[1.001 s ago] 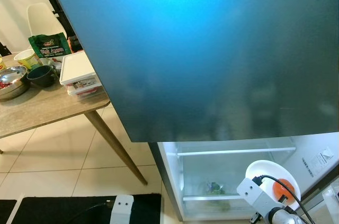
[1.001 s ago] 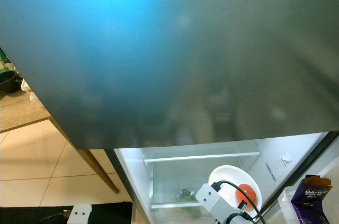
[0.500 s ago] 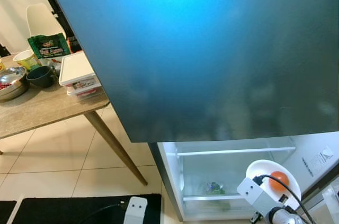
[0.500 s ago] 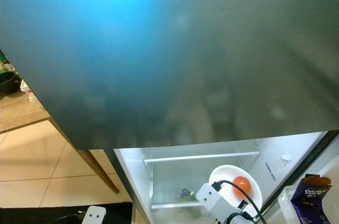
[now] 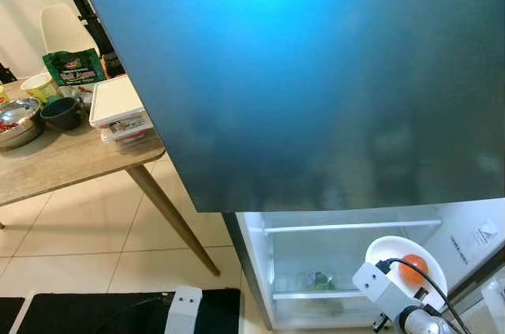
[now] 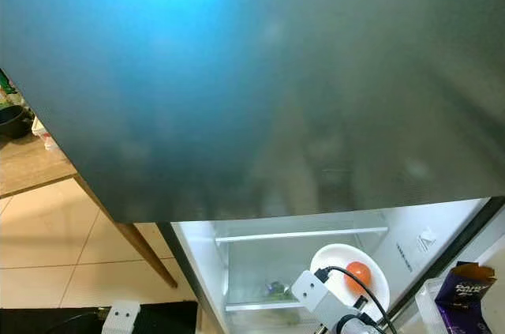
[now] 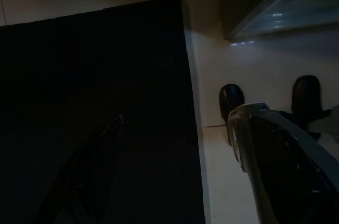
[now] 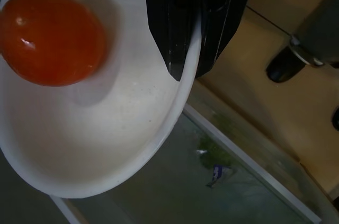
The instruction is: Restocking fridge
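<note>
I count one white bowl pinched at its rim in my right hand, with one orange tomato in it. Inside the fridge I see two shelves. Left of the fridge, one desk carries two stacked boxes, two bowls and one green bag.

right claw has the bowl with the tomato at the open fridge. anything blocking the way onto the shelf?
Nothing visible does. The right claw grips the white bowl by its rim, with the tomato inside, in front of the open fridge. The glass shelf ahead carries only a small green item.
</note>
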